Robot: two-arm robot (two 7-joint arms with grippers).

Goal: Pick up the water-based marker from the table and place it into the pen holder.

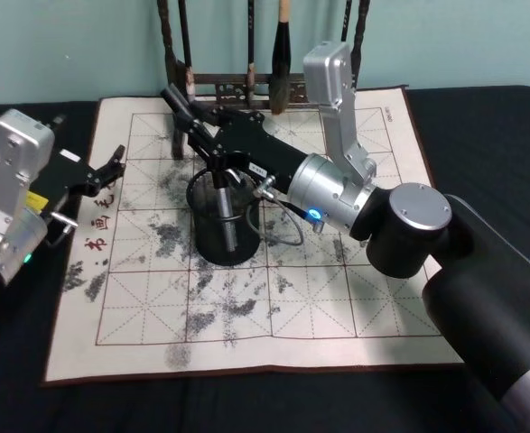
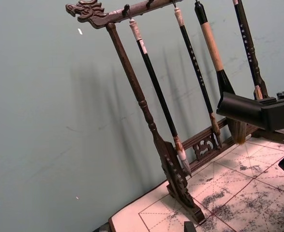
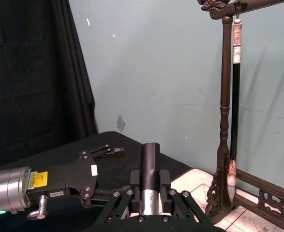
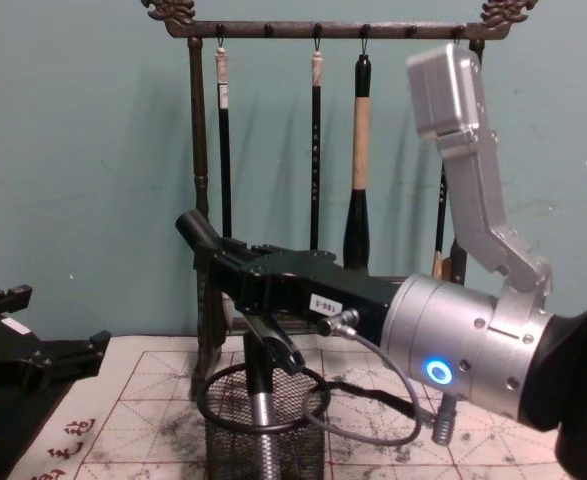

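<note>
The water-based marker (image 3: 150, 166), black at one end and silver at the other, sits between my right gripper's pads. Its black end (image 1: 181, 106) sticks out past the fingers, tilted up and away (image 4: 198, 242). My right gripper (image 1: 201, 135) is shut on it, hovering just above the far side of the pen holder (image 1: 224, 245), a black mesh cup (image 4: 231, 440) on the mat. A black-and-silver pen (image 4: 263, 430) stands upright inside the cup. My left gripper (image 1: 118, 167) rests open at the mat's left edge with nothing between its fingers.
The wooden brush rack (image 1: 246, 86) with hanging brushes stands close behind the holder, its left post (image 3: 224, 121) right by my right gripper. The ink-stained gridded mat (image 1: 337, 307) lies on the dark table (image 1: 481, 126). A grey cable loops under my right wrist (image 4: 413, 435).
</note>
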